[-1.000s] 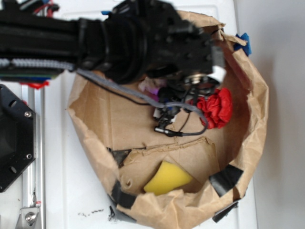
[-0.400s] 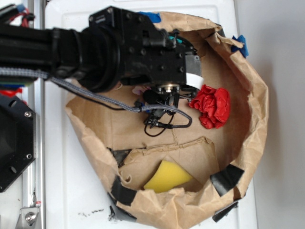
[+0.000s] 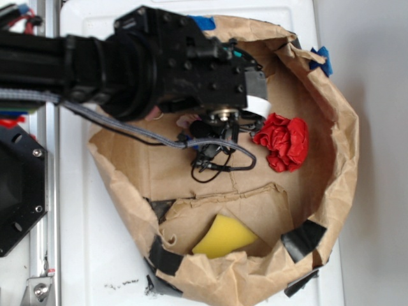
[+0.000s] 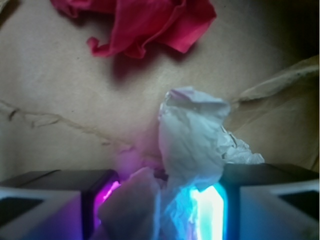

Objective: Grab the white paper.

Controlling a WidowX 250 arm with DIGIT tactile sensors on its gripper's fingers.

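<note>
Inside the wide, open brown paper bag [image 3: 331,127] with crumpled taped walls, the black robot arm reaches in from the left, its bulky wrist covering the far left part of the bag floor in the exterior view. From the wrist view, the gripper [image 4: 162,200] has its two dark fingers [image 4: 265,185] set apart, one at each lower corner, their inner faces lit pink on the left and cyan on the right. Between them stands the off-white, wrinkled wad of paper [image 4: 192,142] with grey creases; its lower folds fill the gap and its upper part rises above the fingertips, leaning a little to the right. Whether the pads actually press on it cannot be told, though the wad sits right against the lit inner faces.

Beyond the wad, at the top of the wrist view, lies the red crumpled wad [image 4: 145,22], apart from the white one, resting on the brown bag floor. In the exterior view that red wad [image 3: 285,141] sits just right of the arm's wrist, near the bag's right wall. A yellow wedge-shaped sponge [image 3: 223,236] lies at the near side of the bag, on top of a torn brown flap, well apart from the gripper. A thin black cable [image 3: 223,167] loops below the wrist.
</note>
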